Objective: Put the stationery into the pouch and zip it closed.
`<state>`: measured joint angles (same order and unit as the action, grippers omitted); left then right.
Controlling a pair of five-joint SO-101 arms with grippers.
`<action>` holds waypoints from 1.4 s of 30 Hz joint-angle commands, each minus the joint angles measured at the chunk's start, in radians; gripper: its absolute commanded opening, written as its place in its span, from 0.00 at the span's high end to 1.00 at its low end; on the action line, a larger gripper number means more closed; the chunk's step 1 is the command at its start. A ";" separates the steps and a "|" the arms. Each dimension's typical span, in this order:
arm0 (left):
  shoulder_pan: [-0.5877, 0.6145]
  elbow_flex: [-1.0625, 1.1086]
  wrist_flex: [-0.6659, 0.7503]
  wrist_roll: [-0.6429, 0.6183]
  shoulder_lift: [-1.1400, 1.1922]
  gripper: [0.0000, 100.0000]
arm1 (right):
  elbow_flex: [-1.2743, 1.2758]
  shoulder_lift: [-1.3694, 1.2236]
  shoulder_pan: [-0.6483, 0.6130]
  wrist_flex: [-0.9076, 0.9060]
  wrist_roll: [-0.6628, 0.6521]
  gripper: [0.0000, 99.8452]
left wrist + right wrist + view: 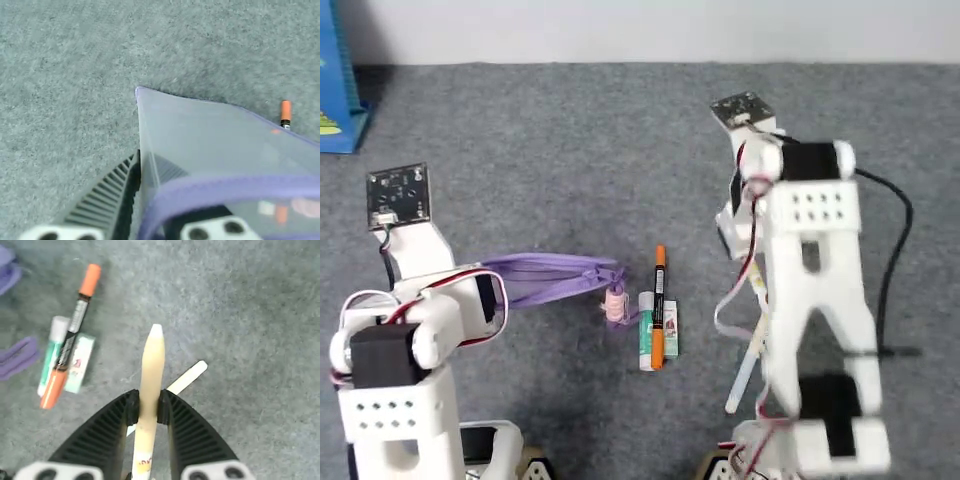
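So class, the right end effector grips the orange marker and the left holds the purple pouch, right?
No: the right wrist view shows the right end effector gripping a cream pen; the orange marker lies on the table. The left end effector holds the pouch.

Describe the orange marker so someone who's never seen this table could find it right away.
On the grey table, look at the middle, just past the purple pouch. Three items lie bunched there. The orange marker is the longest, dark-barrelled with orange ends, between a green-and-white tube and a green eraser.
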<state>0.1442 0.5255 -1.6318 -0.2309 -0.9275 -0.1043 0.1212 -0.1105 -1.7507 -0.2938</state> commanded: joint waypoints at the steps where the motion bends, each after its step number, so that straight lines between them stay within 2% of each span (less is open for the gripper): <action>1: -0.005 -0.102 0.014 0.000 0.012 0.99 | 0.052 0.249 -0.035 -0.041 -0.002 0.99; 6: -0.005 -0.211 -0.014 -0.002 0.083 0.99 | 0.074 0.527 -0.074 0.010 0.028 0.99; 15: -0.005 -0.550 -0.126 -0.029 0.425 0.99 | 0.120 0.817 -0.294 0.257 0.313 0.99; 21: -0.005 -0.615 -0.126 -0.029 0.517 0.99 | 0.212 0.924 -0.363 0.452 0.427 0.99; 25: -0.005 -0.625 -0.126 -0.029 0.551 0.99 | 0.330 0.975 -0.401 0.671 0.474 0.99; 33: -0.005 -0.625 -0.126 -0.029 0.585 0.99 | 0.658 1.017 -0.516 1.205 0.470 0.99; 42: -0.028 -0.591 -0.121 -0.029 0.586 0.99 | 0.945 1.015 -0.570 1.810 0.470 0.99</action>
<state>0.1412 -0.0391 -1.7346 -0.2493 -0.3383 0.8055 1.1216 -0.6690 -0.1519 0.1665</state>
